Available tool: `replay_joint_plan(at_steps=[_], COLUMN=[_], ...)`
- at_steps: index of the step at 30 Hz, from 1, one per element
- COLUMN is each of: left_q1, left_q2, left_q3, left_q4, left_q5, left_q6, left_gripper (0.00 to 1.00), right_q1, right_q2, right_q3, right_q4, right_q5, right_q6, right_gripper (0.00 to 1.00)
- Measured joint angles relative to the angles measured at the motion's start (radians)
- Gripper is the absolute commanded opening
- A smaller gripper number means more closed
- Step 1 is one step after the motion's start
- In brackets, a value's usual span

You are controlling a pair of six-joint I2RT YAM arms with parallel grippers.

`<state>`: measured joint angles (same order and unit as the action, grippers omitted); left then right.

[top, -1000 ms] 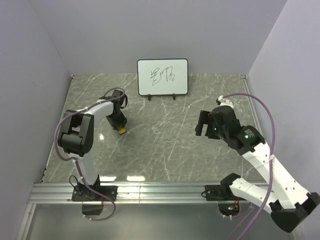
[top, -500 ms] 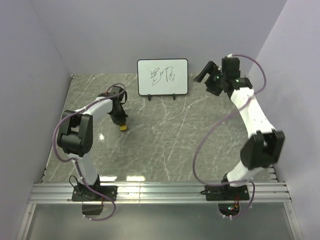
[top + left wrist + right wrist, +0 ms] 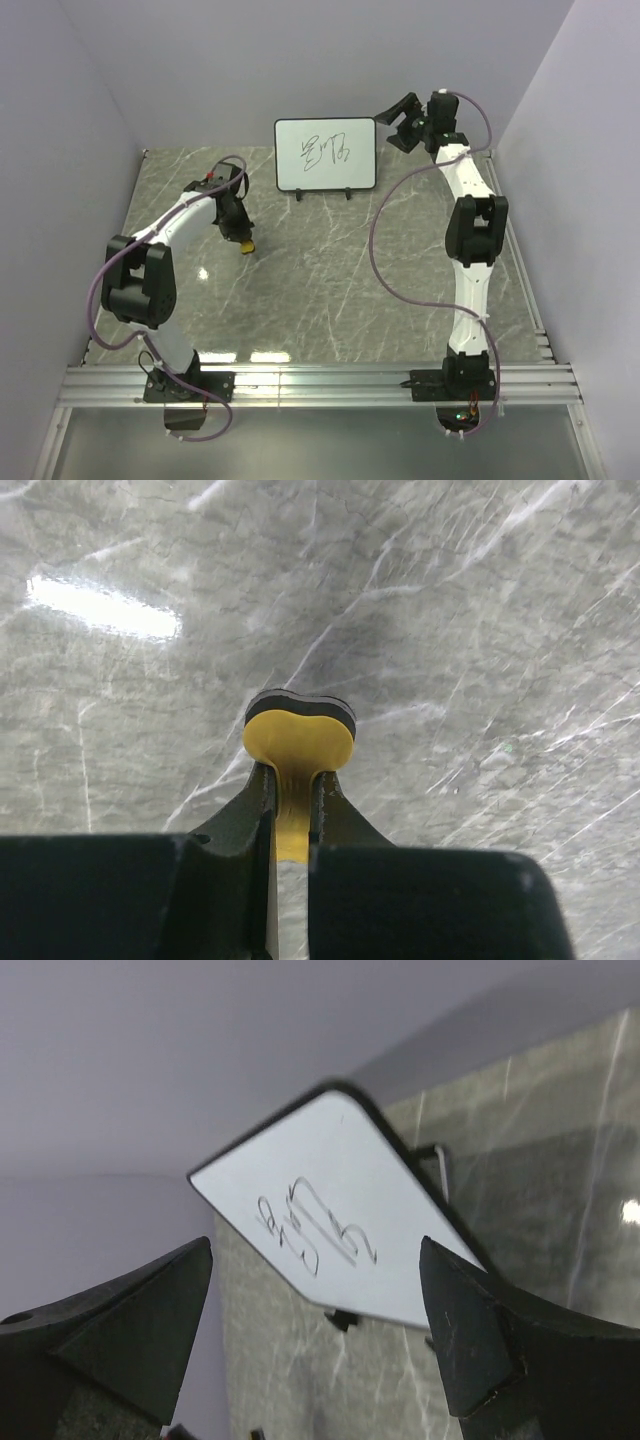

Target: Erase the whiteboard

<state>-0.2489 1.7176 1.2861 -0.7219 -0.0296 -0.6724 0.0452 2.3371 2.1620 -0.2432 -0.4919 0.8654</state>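
At the far edge of the grey marble table point(image 3: 350, 280), against the back wall, the whiteboard point(image 3: 325, 154) stands upright on its small black feet with black scribbles across the middle of its face.

My left gripper point(image 3: 241, 236) is over the left part of the table, well short of the board and to its left. It is clamped tight on the yellow-black eraser point(image 3: 246, 243). From my left wrist I see both fingers point(image 3: 258, 800) pinching the yellow foam so hard that it bulges out beyond the tips. The black layer of the eraser point(image 3: 298, 730) faces away from me, toward the marble. The eraser does not touch the table.

My right gripper point(image 3: 398, 124) is raised just beside the board's upper right corner, with the arm stretched far forward. Its jaws are spread wide and hold nothing. From my right wrist, the whiteboard point(image 3: 330, 1200) appears tilted in the gap between my two dark fingers point(image 3: 140, 1310). Neither finger touches its frame.
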Motion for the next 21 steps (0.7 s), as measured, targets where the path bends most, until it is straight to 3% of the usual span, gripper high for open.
replay_joint_plan(at_steps=[10,21], left_q1=[0.0,-0.026], left_q2=[0.113,0.256], left_q3=[0.168,0.314], left_q4=[-0.082,-0.166], left_q5=[0.01,0.035], left_q6=[-0.029,-0.077], left_gripper=[0.0,0.0], right_q1=[-0.048,-0.045], right_q2=[0.231,0.322], right_q3=[0.164,0.152], right_q4=[0.196,0.34], right_q5=[-0.08,-0.216], right_q6=[0.097,0.16], right_gripper=[0.88,0.83])
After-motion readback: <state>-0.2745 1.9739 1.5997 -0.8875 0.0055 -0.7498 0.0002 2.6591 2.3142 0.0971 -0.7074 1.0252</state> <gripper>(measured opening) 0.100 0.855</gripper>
